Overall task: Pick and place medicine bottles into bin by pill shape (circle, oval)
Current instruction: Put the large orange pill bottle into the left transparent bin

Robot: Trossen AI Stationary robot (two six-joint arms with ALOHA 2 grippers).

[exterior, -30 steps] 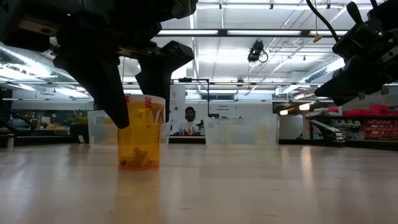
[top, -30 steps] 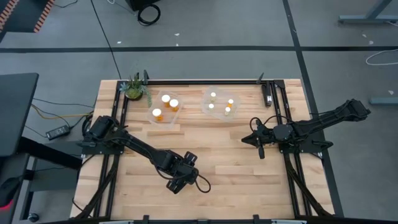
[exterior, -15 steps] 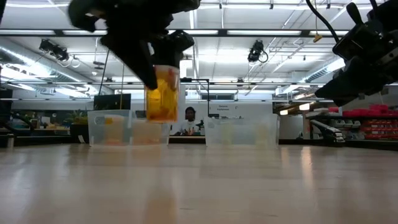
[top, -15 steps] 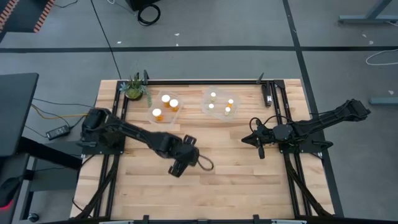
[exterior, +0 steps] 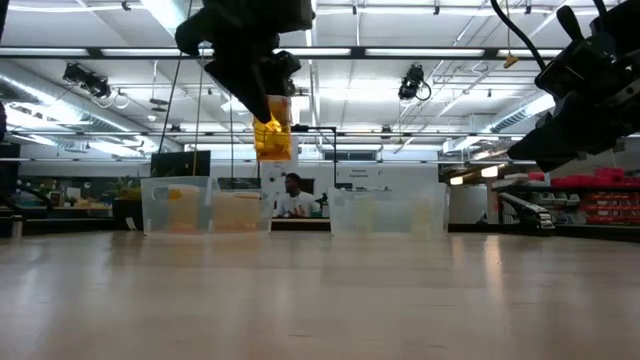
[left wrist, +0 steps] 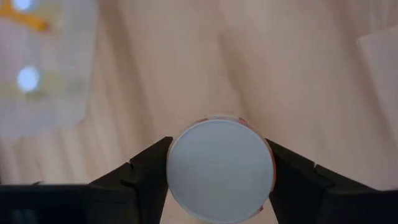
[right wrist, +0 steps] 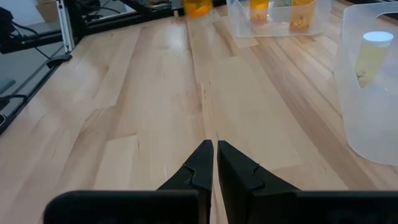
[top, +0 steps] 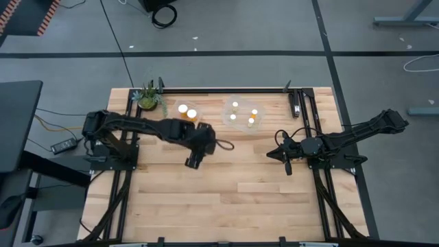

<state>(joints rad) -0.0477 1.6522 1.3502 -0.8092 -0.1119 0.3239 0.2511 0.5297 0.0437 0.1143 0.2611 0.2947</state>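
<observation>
In the low view an amber medicine bottle (exterior: pixel 273 135) hangs high above the table, and my left gripper (exterior: pixel 262 100) is shut on it. The left wrist view shows its round white cap (left wrist: pixel 219 169) between the two dark fingers. In the high view my left gripper (top: pixel 192 162) is at mid table, near the bins, and hides the bottle. Two squarish clear bins at the far edge each hold bottles with white caps. My right gripper (right wrist: pixel 214 160) waits shut at the right (top: pixel 276 152), holding nothing. My left gripper pinches the bottle's upper end at the white cap (left wrist: pixel 177 173) between its two fingers (left wrist: pixel 149 174), one on each side. The fingers come from above, slanting down. The bottle's amber body (exterior: pixel 274 140) hangs below them, a little tilted and clear of the table.
A small green potted plant (top: pixel 148 97) stands at the far left corner, beside the left bin. Black frame rails (top: pixel 305 113) run along the table's sides. Bare wood (top: pixel 233 199) fills the near half. A person (exterior: pixel 292 195) shows in the room beyond.
My left gripper has lifted the bottle off the near part of the table. It has carried the bottle up and toward the far edge, closer to the bins. The bottle stood on the wood a second ago and now hangs well clear of it.
</observation>
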